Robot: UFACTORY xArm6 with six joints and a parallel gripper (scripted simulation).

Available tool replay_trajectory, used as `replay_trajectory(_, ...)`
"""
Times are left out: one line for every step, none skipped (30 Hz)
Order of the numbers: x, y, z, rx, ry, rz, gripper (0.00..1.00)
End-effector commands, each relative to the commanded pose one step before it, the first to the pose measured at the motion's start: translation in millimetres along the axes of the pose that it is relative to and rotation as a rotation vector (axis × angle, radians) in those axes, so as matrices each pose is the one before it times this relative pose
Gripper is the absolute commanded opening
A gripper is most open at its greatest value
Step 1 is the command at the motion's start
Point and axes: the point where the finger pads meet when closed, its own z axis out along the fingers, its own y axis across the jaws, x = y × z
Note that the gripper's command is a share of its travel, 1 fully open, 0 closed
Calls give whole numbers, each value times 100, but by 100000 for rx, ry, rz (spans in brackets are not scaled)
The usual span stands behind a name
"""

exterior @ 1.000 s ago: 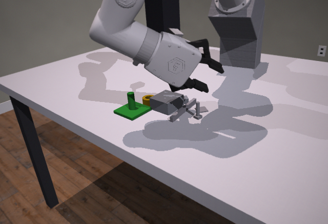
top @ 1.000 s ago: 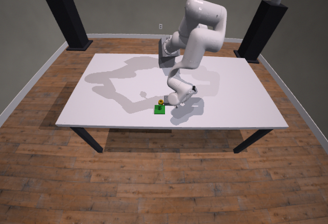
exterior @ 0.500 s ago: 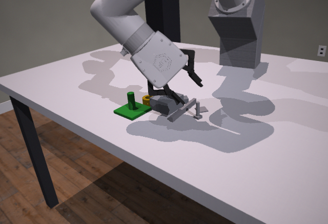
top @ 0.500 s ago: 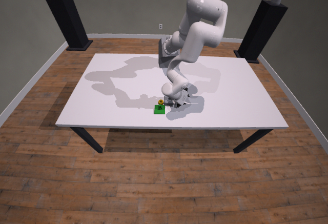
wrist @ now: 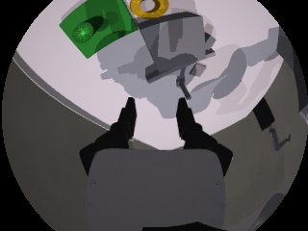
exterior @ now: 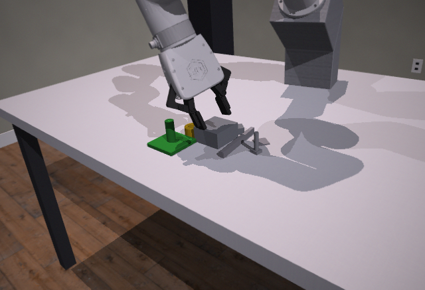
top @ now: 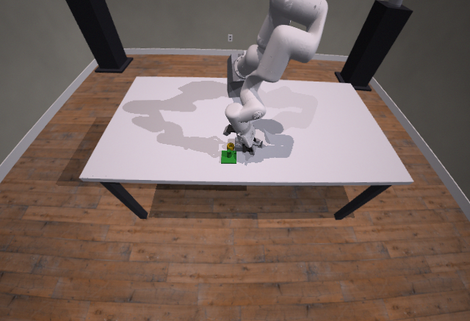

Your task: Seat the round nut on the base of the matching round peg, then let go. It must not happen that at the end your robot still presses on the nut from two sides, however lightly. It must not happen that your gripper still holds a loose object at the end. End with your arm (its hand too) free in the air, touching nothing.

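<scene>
The round yellow nut [exterior: 188, 129] [wrist: 149, 4] [top: 230, 145] lies flat on the table, just behind the green base [exterior: 163, 146] [wrist: 110, 22] [top: 228, 159]. The green round peg [exterior: 169, 129] [wrist: 85, 30] stands upright on that base. My gripper [exterior: 212, 115] [wrist: 156, 106] is open and empty. It hangs low above a grey block [exterior: 219, 132] [wrist: 173, 41], right of the nut. Both fingertips are clear of the nut.
A grey bar [exterior: 236, 143] and a small grey upright piece [exterior: 255, 143] lie right of the grey block. The arm's grey mount [exterior: 309, 40] stands at the back of the white table [exterior: 103, 84]. The table's front edge is near the green base.
</scene>
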Motion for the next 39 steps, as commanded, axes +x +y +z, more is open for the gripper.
replay_trajectory(1234,-399,-474,7470,1297,-6194,60)
replay_trajectory(514,-8,-205,1430,1471,-1856,60)
replay_trajectory(507,15,-201,1317,1493,-1794,60)
replay_trajectory(499,36,-196,1205,1505,-1732,60)
replay_trajectory(489,56,-191,1097,1507,-1669,60)
replay_trajectory(477,74,-185,993,1500,-1605,60)
replay_trajectory(463,90,-179,894,1485,-1542,60)
replay_trajectory(448,104,-173,799,1462,-1478,60)
replay_trajectory(431,116,-167,710,1432,-1414,60)
replay_trajectory(414,127,-160,627,1395,-1349,60)
replay_trajectory(396,135,-153,549,1353,-1285,60)
replay_trajectory(377,141,-146,477,1306,-1221,60)
replay_trajectory(358,146,-138,411,1254,-1157,60)
replay_trajectory(338,149,-131,351,1199,-1093,60)
replay_trajectory(318,150,-124,297,1141,-1030,60)
replay_trajectory(0,0,0,0,0,0,60)
replay_trajectory(0,0,0,0,0,0,60)
replay_trajectory(298,149,-116,249,1080,-966,60)
replay_trajectory(278,147,-109,206,1018,-904,60)
replay_trajectory(259,144,-101,169,954,-842,60)
replay_trajectory(239,139,-94,136,889,-781,60)
replay_trajectory(220,133,-87,108,824,-721,60)
replay_trajectory(201,126,-80,85,760,-662,60)
replay_trajectory(183,119,-73,65,695,-604,60)
replay_trajectory(165,111,-66,48,632,-547,60)
replay_trajectory(148,102,-59,35,570,-493,60)
replay_trajectory(132,93,-53,24,509,-440,60)
replay_trajectory(116,84,-47,16,450,-388,60)
replay_trajectory(101,74,-41,10,394,-340,60)
replay_trajectory(87,65,-35,6,340,-293,60)
replay_trajectory(74,56,-30,2,289,-249,60)
replay_trajectory(61,47,-25,0,241,-208,60)
replay_trajectory(0,0,0,0,0,0,60)
replay_trajectory(0,0,0,0,0,0,60)
replay_trajectory(50,39,-20,-1,197,-169,60)
replay_trajectory(40,31,-16,-1,156,-134,60)
replay_trajectory(30,24,-12,-1,120,-103,60)
replay_trajectory(22,17,-9,-1,87,-75,60)
replay_trajectory(15,12,-6,-1,60,-51,60)
